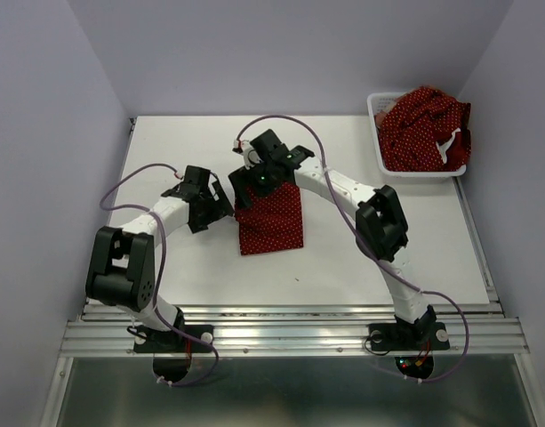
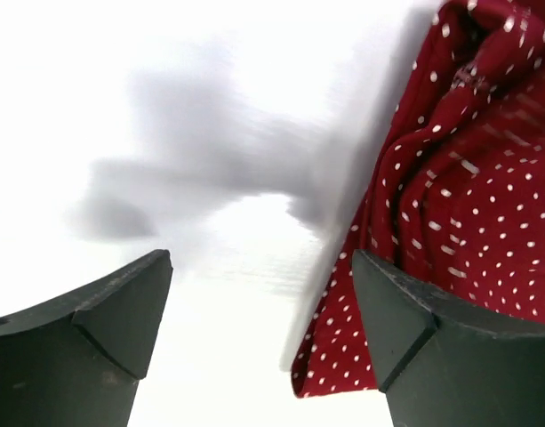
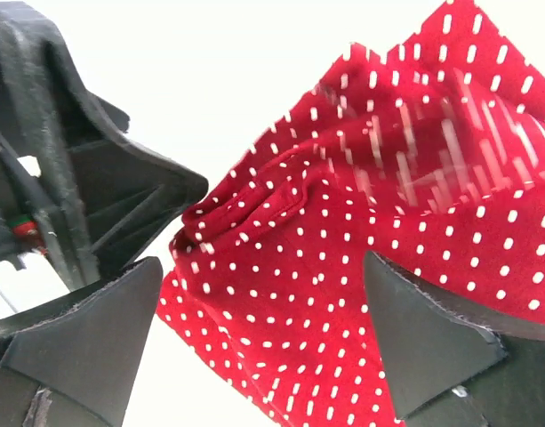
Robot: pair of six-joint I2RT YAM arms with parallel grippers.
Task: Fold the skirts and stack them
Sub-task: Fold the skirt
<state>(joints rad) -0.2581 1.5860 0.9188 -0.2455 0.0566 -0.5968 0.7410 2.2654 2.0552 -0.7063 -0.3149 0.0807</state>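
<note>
A dark red skirt with white dots (image 1: 270,222) lies folded into a narrow rectangle at the middle of the table. My left gripper (image 1: 224,210) sits at its left edge, open. In the left wrist view, the cloth's edge (image 2: 450,222) lies by the right finger, and bare table shows between the jaws (image 2: 263,311). My right gripper (image 1: 254,185) hovers over the skirt's far end, jaws wide open (image 3: 263,329) with rumpled cloth (image 3: 343,258) below them, not pinched. A second dotted skirt (image 1: 425,124) is heaped in the basket.
The white mesh basket (image 1: 423,173) stands at the far right corner of the white table (image 1: 361,267). The left gripper's black body (image 3: 76,151) is close beside the right gripper's left finger. Grey walls enclose the table on three sides.
</note>
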